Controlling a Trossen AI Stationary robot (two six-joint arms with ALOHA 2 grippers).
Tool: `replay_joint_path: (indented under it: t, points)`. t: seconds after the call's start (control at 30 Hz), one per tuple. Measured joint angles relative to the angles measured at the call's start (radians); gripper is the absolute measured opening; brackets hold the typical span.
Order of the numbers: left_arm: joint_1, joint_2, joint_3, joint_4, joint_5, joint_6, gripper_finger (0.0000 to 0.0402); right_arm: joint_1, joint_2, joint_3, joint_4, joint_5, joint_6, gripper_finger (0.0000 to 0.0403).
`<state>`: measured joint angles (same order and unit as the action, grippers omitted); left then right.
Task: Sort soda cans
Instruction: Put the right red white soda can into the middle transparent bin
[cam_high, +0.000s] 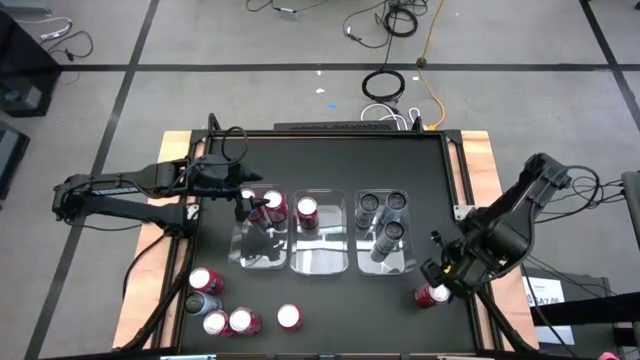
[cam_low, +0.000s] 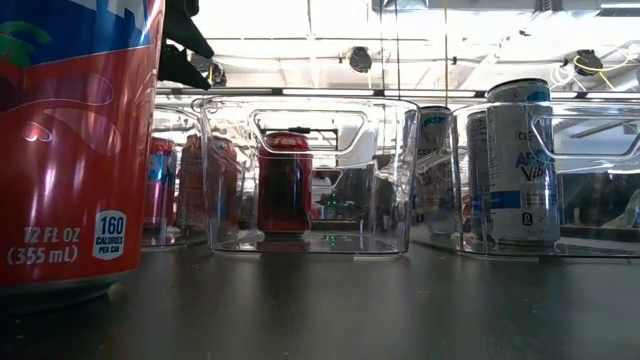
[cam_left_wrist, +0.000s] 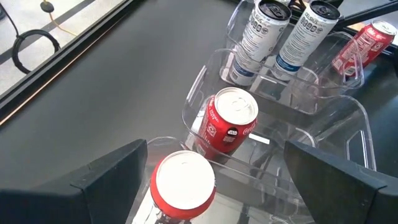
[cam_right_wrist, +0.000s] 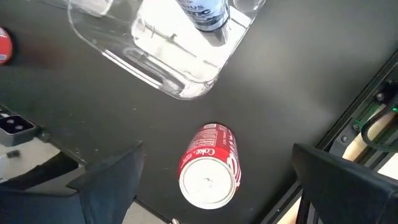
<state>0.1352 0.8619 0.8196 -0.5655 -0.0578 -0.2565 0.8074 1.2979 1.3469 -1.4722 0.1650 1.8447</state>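
1. Your right gripper (cam_right_wrist: 211, 186) has its fingers spread wide, one dark finger (cam_right_wrist: 106, 180) on each side of a red can (cam_right_wrist: 210, 165), and neither finger touches it. Nothing is held.
2. That red can (cam_high: 432, 295) stands upright on the black table (cam_high: 330, 310) near its right edge, below the right-hand clear bin (cam_high: 383, 232) in the high view, and apart from it.
3. Your left gripper (cam_left_wrist: 211, 186) is spread wide too, hanging over the left clear bin (cam_high: 262, 232). A red can with a pale top (cam_left_wrist: 183, 185) sits right between the fingers (cam_left_wrist: 109, 177), but you can see gaps on both sides, so no grip.
4. In the left wrist view, the next bin over, the middle bin (cam_high: 320, 232), holds one red can (cam_left_wrist: 229, 120), upright.
5. The right-hand bin carries three silver cans (cam_high: 383, 215); two of them show clearly from the left wrist (cam_left_wrist: 261, 28).
6. The left bin has a couple of red cans (cam_high: 270, 208) under the gripper, hard to count exactly.
7. Loose cans are grouped near the table's lower left in the high view: a red one (cam_high: 205, 280), a silver one (cam_high: 200, 304), two more red-and-silver tops (cam_high: 232, 322), and one red can alone (cam_high: 289, 317).
8. From table height, a big red can (cam_low: 75, 140) fills the left of the view.
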Motion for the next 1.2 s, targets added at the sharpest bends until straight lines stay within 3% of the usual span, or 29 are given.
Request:
replay_joint_path:
  t: [0.57,1.2]
  points:
    - [0.000,0.000,0.000,0.000,0.000,-0.003,0.0385,0.101,0.168,-0.008,0.064,-0.093,0.011,0.0400]
    - [0.000,0.000,0.000,0.000,0.000,-0.051,0.0385,0.139,0.139,-0.307,0.440,-0.145,0.090,0.0394]
